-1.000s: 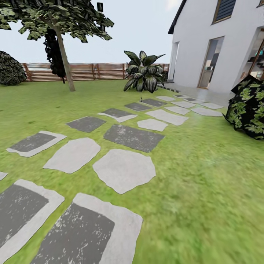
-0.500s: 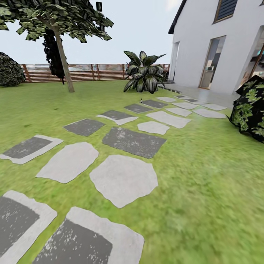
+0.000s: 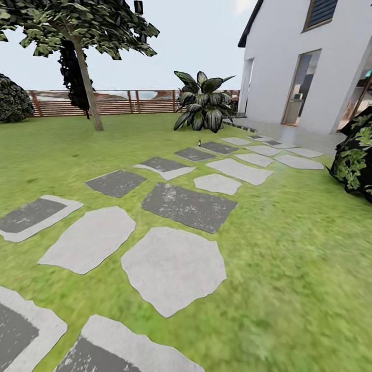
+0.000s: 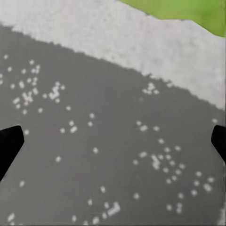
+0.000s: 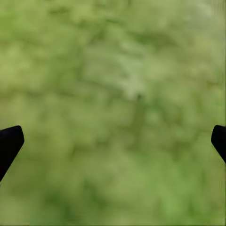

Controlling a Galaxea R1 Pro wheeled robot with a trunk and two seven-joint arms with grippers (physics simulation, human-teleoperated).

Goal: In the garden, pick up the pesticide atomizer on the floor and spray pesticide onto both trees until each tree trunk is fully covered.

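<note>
A: Looking far up the stone path from the head view, there's the pesticide atomizer (image 3: 199,142), a tiny dark speck standing on the floor (image 3: 289,248), just beside the near edge of a dark stepping stone (image 3: 219,148) and short of the palm (image 3: 202,106).

B: Upright?

A: Too small to tell its axis. It sits far ahead, a touch right of centre, so I'd judge neither arm has a real edge yet; the base has to close that gap first.

B: And the trees?

A: One tree trunk (image 3: 89,90) stands far left, before the wooden fence (image 3: 116,102). The house (image 3: 305,62) closes the right, with a dark shrub (image 3: 356,155) near it. Plenty of open lawn between.

B: Left wrist view?

A: The left gripper (image 4: 113,141) hangs over a speckled grey slab (image 4: 103,155), its dark tips spread wide at the frame edges, nothing between them.

B: Right wrist?

A: The right gripper (image 5: 113,139) hangs over blurry grass (image 5: 117,94), tips equally wide apart and empty.
</note>
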